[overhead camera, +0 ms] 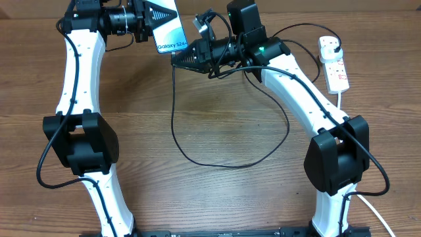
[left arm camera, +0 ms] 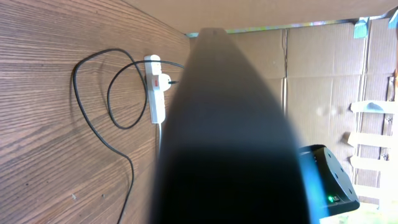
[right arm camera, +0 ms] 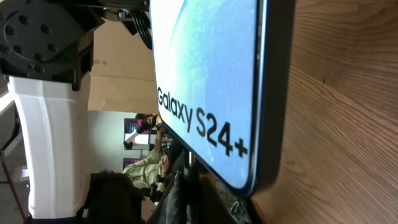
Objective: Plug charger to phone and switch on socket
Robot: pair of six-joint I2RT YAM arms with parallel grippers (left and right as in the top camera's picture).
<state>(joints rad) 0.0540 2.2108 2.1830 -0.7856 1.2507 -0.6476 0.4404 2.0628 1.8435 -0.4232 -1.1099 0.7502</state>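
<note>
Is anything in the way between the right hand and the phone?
Nothing visible. The right hand, with the charger's end, sits right at the lower edge of the phone held by the left hand.

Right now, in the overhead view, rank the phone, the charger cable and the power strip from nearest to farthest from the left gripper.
1. Phone, held in the left gripper, top of view.
2. Charger cable, looping down the middle.
3. Power strip, far right.

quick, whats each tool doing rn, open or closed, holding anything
left tool: closed, holding the phone
right tool: closed, apparently on the connector end of the charger, right by the phone
</note>
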